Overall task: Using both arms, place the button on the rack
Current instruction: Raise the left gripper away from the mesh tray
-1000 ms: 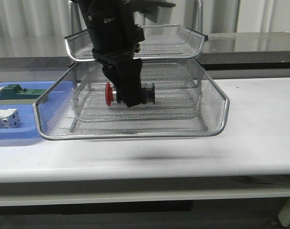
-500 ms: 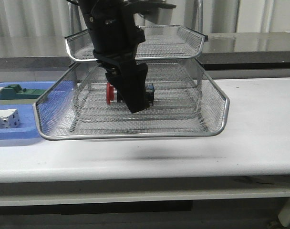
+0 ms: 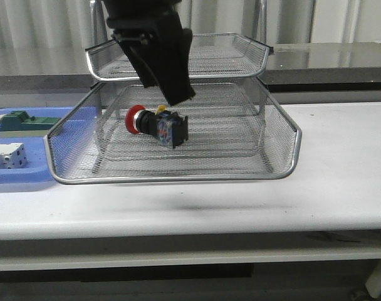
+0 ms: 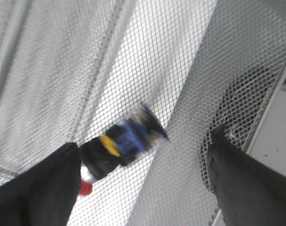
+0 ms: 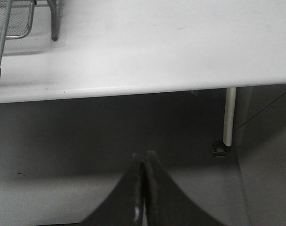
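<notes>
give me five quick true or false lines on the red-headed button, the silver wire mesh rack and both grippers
1. The red-headed push button lies in the pulled-out tier of the silver wire mesh rack. True.
2. The left gripper clamps the button. False: its fingers are spread, with the button lying free below them.
3. The right gripper is shut and holds nothing. True.
4. The button sits on the flat blue plastic tray. False: it is in the rack.
5. The right gripper hovers inside the rack. False: it hangs off the table's edge.
</notes>
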Robot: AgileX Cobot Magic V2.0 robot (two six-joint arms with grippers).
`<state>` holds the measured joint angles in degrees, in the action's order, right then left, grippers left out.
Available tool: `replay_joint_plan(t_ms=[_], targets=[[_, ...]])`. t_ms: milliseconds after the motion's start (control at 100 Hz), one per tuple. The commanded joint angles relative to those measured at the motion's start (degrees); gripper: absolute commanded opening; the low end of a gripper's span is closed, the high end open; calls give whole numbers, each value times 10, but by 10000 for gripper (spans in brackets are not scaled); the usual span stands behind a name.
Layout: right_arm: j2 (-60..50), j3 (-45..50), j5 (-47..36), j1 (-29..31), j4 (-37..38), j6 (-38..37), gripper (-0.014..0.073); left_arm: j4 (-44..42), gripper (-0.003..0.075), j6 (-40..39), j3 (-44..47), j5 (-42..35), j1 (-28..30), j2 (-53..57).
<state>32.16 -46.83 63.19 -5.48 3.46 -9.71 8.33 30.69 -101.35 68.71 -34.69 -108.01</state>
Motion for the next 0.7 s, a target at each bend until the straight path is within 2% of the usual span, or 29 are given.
replay_joint_plan(t_ms=[0,240,400,520,690], targets=[[2,-19,-32,1,12,3,-66,12,512,-16,-20,-11,11,50],[2,-19,-32,1,12,3,-66,10,512,-34,-15,-10,32,98],[2,-19,-32,1,12,3,-66,9,512,-54,-6,-23,67,139],[2,-19,-32,1,12,3,-66,9,512,-67,34,-52,108,184],[2,-19,-32,1,12,3,-66,12,512,-83,143,-123,178,268]])
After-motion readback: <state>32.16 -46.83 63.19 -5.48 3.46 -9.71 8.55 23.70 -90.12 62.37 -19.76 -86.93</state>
